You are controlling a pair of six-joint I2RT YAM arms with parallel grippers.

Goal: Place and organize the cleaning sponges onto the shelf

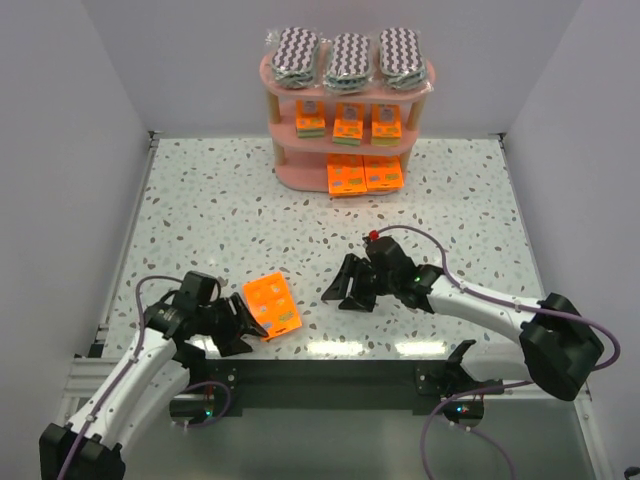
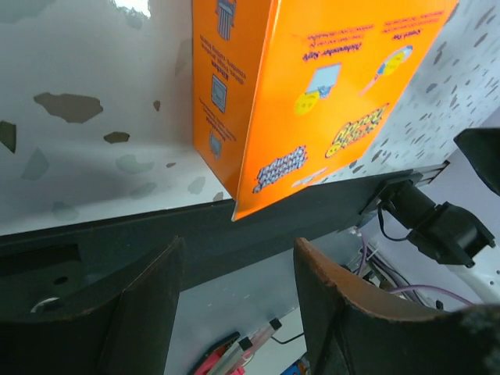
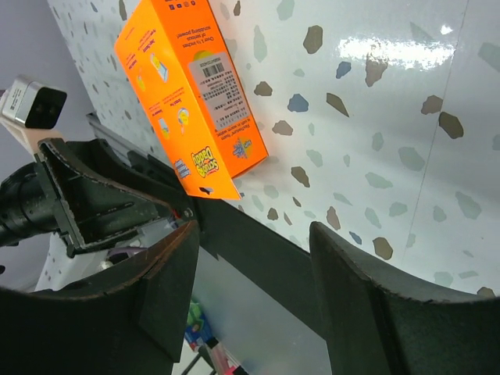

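Observation:
The pink shelf [image 1: 287, 172] stands at the back. Three zigzag sponge packs [image 1: 349, 56] lie on its top board, three small orange packets [image 1: 348, 125] on the middle board, two larger orange packets [image 1: 364, 175] on the bottom board. One orange packet [image 1: 271, 305] lies on the table near the front edge; it also shows in the left wrist view [image 2: 312, 86] and the right wrist view [image 3: 187, 94]. My left gripper [image 1: 243, 330] is open and empty just left of it. My right gripper [image 1: 347, 289] is open and empty to its right.
The table's black front edge [image 1: 330, 368] runs just below the orange packet. White walls enclose the table on the left, right and back. Cables and clutter lie under the front edge [image 2: 234, 351].

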